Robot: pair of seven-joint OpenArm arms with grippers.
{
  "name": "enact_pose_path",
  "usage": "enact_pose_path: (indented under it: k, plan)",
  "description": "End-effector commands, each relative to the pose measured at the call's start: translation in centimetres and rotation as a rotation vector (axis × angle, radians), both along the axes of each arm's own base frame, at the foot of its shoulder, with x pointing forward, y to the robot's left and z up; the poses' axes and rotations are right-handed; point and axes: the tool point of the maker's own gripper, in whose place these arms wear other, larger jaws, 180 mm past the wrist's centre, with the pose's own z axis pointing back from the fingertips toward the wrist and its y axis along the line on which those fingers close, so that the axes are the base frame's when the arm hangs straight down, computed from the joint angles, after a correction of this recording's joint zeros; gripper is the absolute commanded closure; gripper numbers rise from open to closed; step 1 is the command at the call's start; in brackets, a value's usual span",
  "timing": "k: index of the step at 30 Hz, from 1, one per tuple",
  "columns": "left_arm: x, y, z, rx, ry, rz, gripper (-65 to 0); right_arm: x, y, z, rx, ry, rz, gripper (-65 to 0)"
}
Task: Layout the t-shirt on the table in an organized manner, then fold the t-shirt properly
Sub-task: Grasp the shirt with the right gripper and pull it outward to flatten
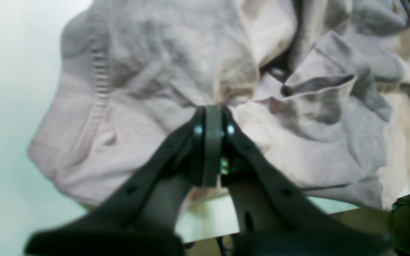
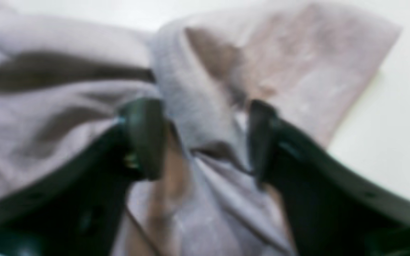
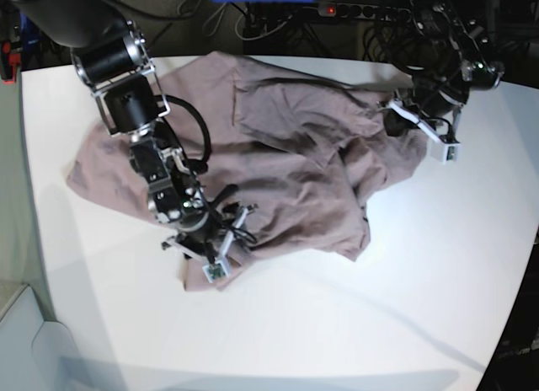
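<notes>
T-shirt lies crumpled and spread over the far half of the white desk, not flat, with many folds. Left gripper: jaws fully closed, pinching a gathered bit of cloth at the shirt's edge near the desk's far side. Right gripper: jaws partly open, straddling a raised fold at the shirt's near edge; fabric sits between them, not clamped. Right wrist view is blurred.

It looks like a robotics lab: two black robot arms work over a bare white tabletop, with tangled cables and a lit power strip behind it.
</notes>
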Motion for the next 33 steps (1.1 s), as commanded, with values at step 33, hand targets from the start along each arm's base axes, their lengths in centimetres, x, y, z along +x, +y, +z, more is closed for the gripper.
enact_pose_path:
  k: [33]
  plan:
    - [1.0,0.0,1.4,0.002,-0.060,-0.005,-0.4,1.0,-24.4,9.4,0.287,-0.224,-0.747,-3.1]
